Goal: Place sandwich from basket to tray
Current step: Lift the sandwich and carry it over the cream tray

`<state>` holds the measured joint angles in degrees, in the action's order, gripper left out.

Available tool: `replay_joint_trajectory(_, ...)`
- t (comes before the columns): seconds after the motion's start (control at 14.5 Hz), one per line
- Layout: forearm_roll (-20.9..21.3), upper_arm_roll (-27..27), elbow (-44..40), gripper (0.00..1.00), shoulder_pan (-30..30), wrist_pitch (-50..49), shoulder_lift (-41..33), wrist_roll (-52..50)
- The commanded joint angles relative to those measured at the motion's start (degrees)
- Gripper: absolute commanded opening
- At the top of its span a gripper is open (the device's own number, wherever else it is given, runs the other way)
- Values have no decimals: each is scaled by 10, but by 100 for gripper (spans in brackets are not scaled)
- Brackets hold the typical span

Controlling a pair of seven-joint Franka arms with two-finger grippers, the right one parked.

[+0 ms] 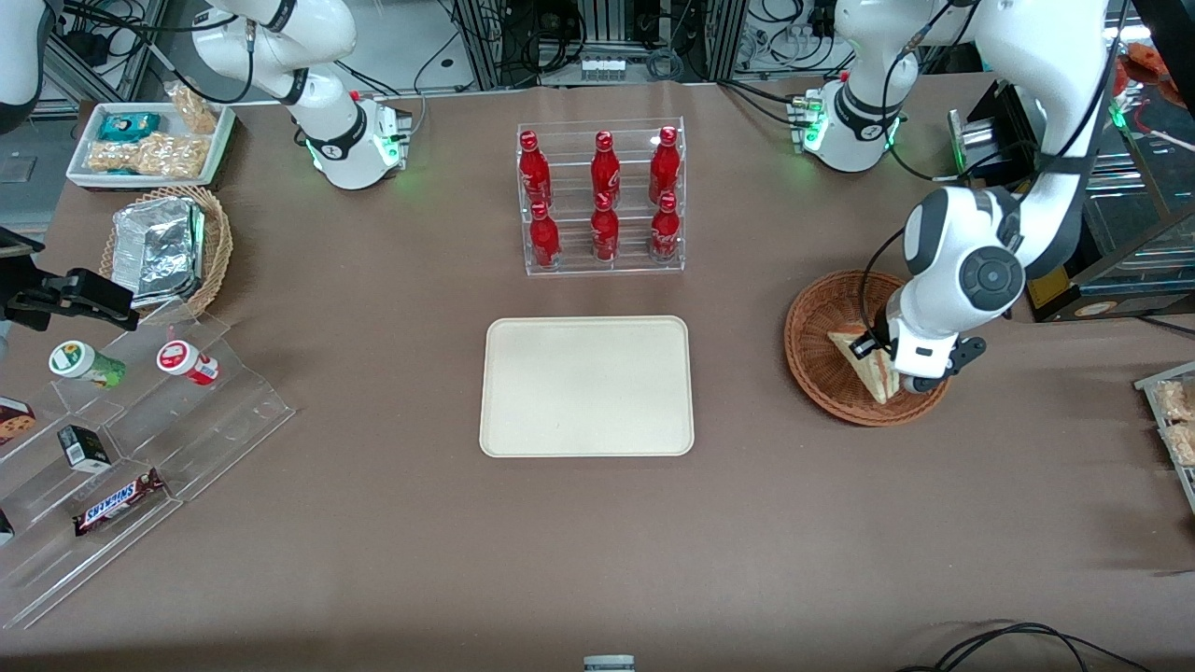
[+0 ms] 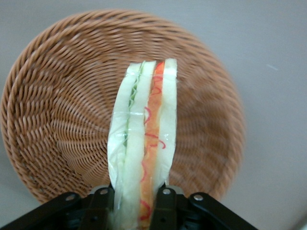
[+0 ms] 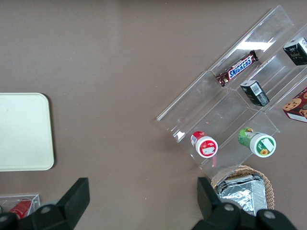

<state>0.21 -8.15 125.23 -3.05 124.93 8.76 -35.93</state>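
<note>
Pincer point(image 2: 135, 203) is clamped on the sandwich's point(image 2: 144, 139) flat bread faces, wedge held on edge over the basket point(image 2: 57, 120) so the filling layers stay together for carrying to the tray point(image 1: 586, 385) mid-counter point(image 1: 373, 541).

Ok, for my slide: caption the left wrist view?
Gripper shut on wrapped sandwich over the wicker basket.

The cream tray point(image 3: 24, 132) is lying on the brown desk point(image 3: 120, 72). A clear tiered stand point(image 3: 230, 110) is holding a Snickers bar point(image 3: 236, 69) and two small cups point(image 3: 204, 145), near foil packets point(image 3: 240, 194).
</note>
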Motion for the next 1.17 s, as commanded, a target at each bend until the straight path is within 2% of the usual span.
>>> replay_joint_trajectory(0.0, -4, -22, -92, 2, -59, -97, 4, 33)
replay_joint_trajectory(0.21, 4, -23, -166, 1, -134, -126, 44, 40)
replay_joint_trajectory(0.48, 2, -23, -278, 2, -237, -122, 155, -4)
replay_joint_trajectory(0.76, -4, -27, -328, 4, -285, -67, 235, -13)
replay_joint_trajectory(0.97, -1, -27, -351, 4, -306, 8, 287, -52)
replay_joint_trajectory(1.1, 4, -27, -385, 5, -319, 14, 321, -54)
